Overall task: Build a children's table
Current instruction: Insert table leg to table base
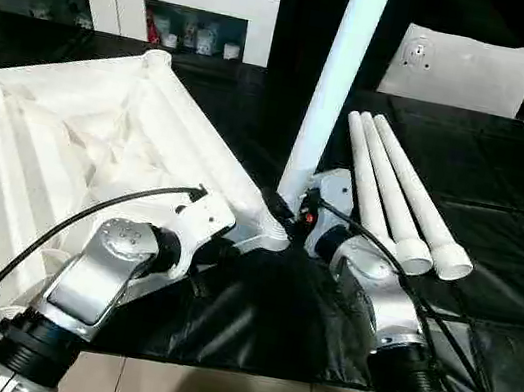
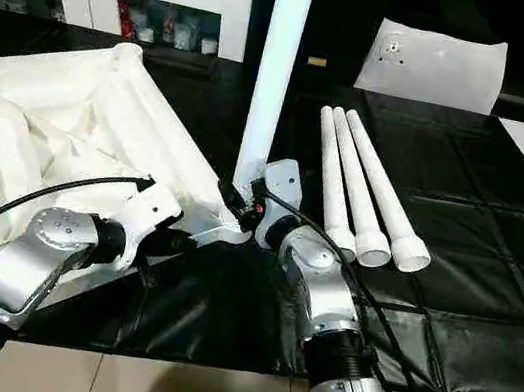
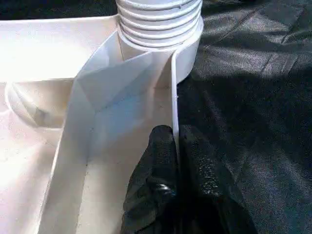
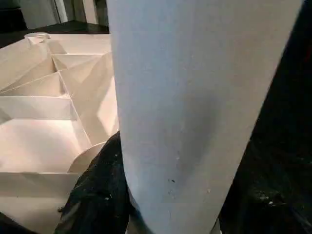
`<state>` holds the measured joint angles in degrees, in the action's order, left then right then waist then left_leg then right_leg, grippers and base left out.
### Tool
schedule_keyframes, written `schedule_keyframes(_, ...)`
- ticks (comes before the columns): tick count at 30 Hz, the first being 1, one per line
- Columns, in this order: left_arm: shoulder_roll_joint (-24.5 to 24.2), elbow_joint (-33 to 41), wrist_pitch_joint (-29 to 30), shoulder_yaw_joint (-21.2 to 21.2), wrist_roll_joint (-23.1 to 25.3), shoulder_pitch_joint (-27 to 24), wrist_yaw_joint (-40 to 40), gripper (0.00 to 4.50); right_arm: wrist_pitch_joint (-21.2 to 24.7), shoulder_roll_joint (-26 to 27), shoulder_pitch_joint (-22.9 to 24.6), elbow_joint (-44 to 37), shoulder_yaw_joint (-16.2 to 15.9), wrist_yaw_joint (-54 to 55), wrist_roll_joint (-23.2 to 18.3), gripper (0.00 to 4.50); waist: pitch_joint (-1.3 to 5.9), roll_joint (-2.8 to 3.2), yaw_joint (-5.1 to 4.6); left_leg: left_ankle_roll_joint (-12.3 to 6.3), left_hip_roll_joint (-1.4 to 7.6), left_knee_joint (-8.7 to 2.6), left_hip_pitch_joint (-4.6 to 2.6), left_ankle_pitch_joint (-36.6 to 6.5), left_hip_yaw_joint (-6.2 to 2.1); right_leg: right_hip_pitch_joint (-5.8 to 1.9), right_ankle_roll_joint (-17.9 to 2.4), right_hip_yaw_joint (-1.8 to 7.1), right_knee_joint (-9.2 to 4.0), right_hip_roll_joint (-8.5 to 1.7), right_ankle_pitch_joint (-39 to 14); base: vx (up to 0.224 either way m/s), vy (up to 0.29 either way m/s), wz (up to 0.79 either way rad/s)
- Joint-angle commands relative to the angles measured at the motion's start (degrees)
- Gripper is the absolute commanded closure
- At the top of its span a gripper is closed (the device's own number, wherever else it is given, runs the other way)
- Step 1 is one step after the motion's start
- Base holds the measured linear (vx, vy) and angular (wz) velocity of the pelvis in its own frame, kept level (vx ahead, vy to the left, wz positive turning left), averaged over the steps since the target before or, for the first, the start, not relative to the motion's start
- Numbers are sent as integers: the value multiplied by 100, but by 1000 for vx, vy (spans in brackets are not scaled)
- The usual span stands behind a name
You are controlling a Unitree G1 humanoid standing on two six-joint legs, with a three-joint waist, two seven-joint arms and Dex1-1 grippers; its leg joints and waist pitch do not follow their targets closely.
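Right gripper [image 2: 252, 207] is clamped low on the upright leg [image 2: 275, 66], not yet seated in the tabletop's [image 1: 60, 130] near corner socket; left gripper [image 3: 176, 146] is pinched on the adjoining rim.

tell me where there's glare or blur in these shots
Left eye view: the black table cover shows shiny glare patches, and the tabletop looks washed out. Right wrist view: the upright leg is soft and close. Left wrist view: the black fingers are dark, the threaded socket bright.
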<state>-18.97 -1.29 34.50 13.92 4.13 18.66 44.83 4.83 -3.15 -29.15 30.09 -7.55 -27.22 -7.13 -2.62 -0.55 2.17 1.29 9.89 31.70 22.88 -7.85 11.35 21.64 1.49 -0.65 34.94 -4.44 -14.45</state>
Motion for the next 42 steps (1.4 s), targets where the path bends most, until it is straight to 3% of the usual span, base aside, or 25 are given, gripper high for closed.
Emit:
schedule_keyframes(1,-37,-97,-192,83,-26,115,48,450,340,-33,233,574,83,157,60,203,167,39,5,586,320,-468,-263,-3398,-272,161,-583,193,-654,-349,-2522,0,0,0)
schedule_keyframes(4,-121,-266,-606,63,-68,196,124,450,251,-18,244,577,196,133,-23,185,185,70,34,585,320,-458,-291,-3438,-264,190,-591,200,-678,-357,-2469,0,0,0)
schedule_keyframes(6,-121,-266,-606,63,-68,196,124,450,251,-18,244,577,196,133,-23,155,200,50,41,567,326,-469,-245,-3241,-260,135,-644,195,-621,-339,-2152,0,0,0)
schedule_keyframes(7,-159,-346,-749,69,-65,227,153,450,127,-31,276,531,211,130,-27,145,205,87,62,576,330,-467,-263,-3204,-243,153,-663,194,-622,-329,-2035,0,0,0)
schedule_keyframes(12,-260,-626,-1092,97,-45,329,259,450,213,-106,580,7,298,-71,-244,95,249,109,146,467,331,-451,-237,-2725,-197,71,-775,197,-558,-304,-1324,0,0,0)
schedule_keyframes(14,-289,-721,-1152,104,-40,374,288,450,201,-135,705,-213,310,-147,-289,79,269,127,157,431,327,-432,-235,-2607,-189,58,-843,197,-539,-313,-1266,0,0,0)
schedule_keyframes(18,-360,-1086,-1445,123,-47,520,370,450,281,-331,1058,-900,327,-406,-477,51,319,133,201,258,307,-388,-167,-1859,-168,-50,-889,173,-457,-288,-413,0,0,0)
schedule_keyframes(20,-375,-1161,-1512,128,-51,552,395,450,311,-376,1124,-1042,322,-470,-518,30,327,128,197,108,300,-353,-148,-1526,-149,-62,-1006,147,-410,-281,84,0,0,0)
schedule_keyframes(23,-449,-1429,-1785,150,-88,663,595,450,557,-659,1408,-1696,295,-828,-733,8,319,133,220,60,318,-355,-169,-1663,-153,-76,-993,154,-437,-294,-211,0,0,0)
schedule_keyframes(28,-593,-1733,-2275,229,-209,754,1092,450,563,-1153,1564,-2119,250,-1302,-664,3,305,94,238,123,322,-353,-183,-1807,-151,-61,-996,158,-463,-308,-643,0,0,0)
schedule_keyframes(30,-651,-1821,-2422,277,-232,781,1269,450,588,-1283,1550,-2173,230,-1444,-673,3,306,96,245,110,321,-343,-183,-1748,-140,-51,-1019,163,-454,-313,-613,0,0,0)
schedule_keyframes(31,-702,-1914,-2559,326,-241,814,1421,450,629,-1396,1525,-2217,208,-1557,-681,3,309,51,258,65,314,-331,-175,-1691,-140,-67,-1029,157,-447,-319,-644,0,0,0)
schedule_keyframes(37,-981,-2163,-3059,633,-248,937,2334,450,672,-1784,1269,-2091,-31,-2251,-666,3,331,73,312,-37,334,-303,-193,-1409,-125,-65,-1185,138,-373,-316,-192,0,0,0)
schedule_keyframes(42,-1086,-2312,-3272,817,-326,1064,2981,450,554,-2029,1068,-1893,-297,-2854,-571,3,341,45,354,-102,331,-271,-194,-1333,-112,-85,-1301,126,-346,-329,-46,0,0,0)
